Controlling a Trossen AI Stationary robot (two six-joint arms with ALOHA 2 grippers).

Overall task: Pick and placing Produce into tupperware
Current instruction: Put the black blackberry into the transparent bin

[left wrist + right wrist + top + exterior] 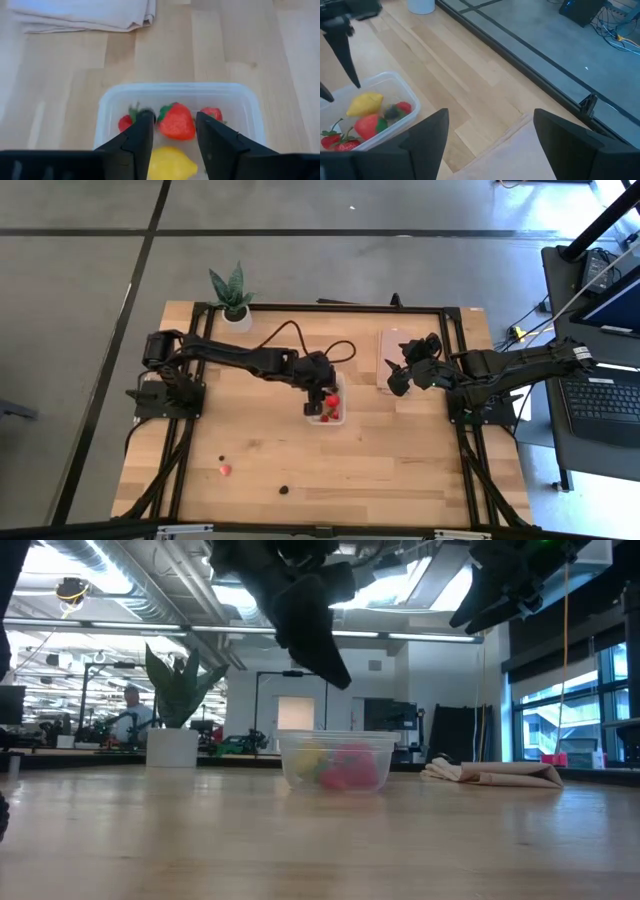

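The clear tupperware [338, 416] stands near the table's middle and holds a yellow lemon [171, 163], red strawberries [176, 121] and a dark berry [393, 112]. It also shows in the low view [335, 762]. My left gripper [172, 131] hovers open above the tupperware [180, 92], well clear of it [333, 675], holding nothing. My right gripper [490, 131] is open and raised near the table's right side [398, 376], empty. On the near-left boards lie a dark berry [221, 459], a pinkish piece [226, 470] and another dark berry [284, 489].
A flat pinkish rectangle [392, 350] lies on the table to the right of the tupperware, under the right gripper. A potted green plant [232, 295] stands at the far-left corner. A black frame rail [330, 308] runs round the table. Bare wood lies between the tupperware and the near edge.
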